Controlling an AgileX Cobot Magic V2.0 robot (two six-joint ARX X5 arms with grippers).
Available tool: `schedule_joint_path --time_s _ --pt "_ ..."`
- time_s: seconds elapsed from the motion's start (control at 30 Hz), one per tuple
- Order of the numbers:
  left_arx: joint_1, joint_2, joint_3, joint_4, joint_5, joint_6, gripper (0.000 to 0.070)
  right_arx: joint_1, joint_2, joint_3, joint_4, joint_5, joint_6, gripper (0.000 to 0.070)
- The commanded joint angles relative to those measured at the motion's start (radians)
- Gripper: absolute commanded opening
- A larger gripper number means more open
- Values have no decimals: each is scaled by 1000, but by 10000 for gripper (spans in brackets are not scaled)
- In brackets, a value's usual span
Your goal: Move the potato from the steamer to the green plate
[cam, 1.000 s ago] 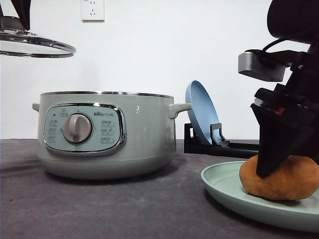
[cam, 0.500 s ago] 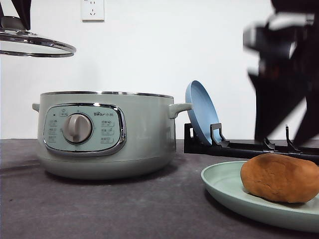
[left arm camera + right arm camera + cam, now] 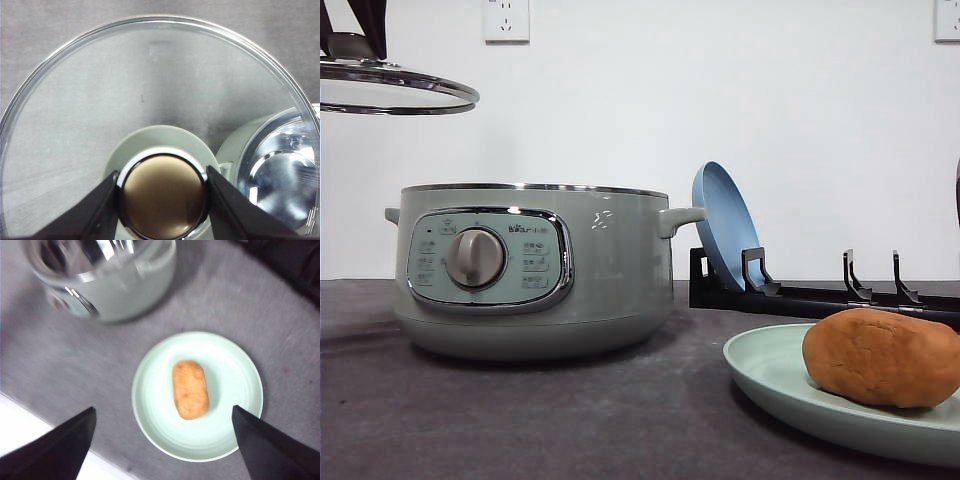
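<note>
The orange-brown potato [image 3: 880, 356] [image 3: 190, 389] lies on its side on the green plate [image 3: 770, 382] [image 3: 231, 369], right of the steamer [image 3: 535, 270] [image 3: 105, 282]. High above the plate, my right gripper [image 3: 163, 410] is open with nothing between its fingers [image 3: 272, 445]. The steamer stands uncovered. Its glass lid [image 3: 395, 88] [image 3: 150, 95] hangs in the air above and left of the pot. My left gripper [image 3: 350, 30] [image 3: 163, 195] is shut on the lid's knob.
A blue plate [image 3: 725, 232] leans in a black dish rack [image 3: 820, 297] behind the green plate. A white edge [image 3: 15, 435] borders the grey table top in the right wrist view. Wall sockets sit on the white back wall.
My right gripper let go of the potato on the green plate and rose up out of the front view. The held lid shifted only slightly.
</note>
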Motion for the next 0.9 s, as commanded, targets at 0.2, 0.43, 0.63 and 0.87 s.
schedule_joint_path --time_s 0.2,0.43,0.63,0.87 --pt "-1 8 43 30 5 -10 10 5 -162 144 -47 58 59 548" --pt "-13 8 43 20 5 -21 10 5 -179 204 -65 58 59 548" --pt "-43 8 43 19 5 -25 10 5 -179 206 -70 59 58 548" --pt "-97 8 43 25 5 -25 10 5 -179 206 -42 59 59 548"
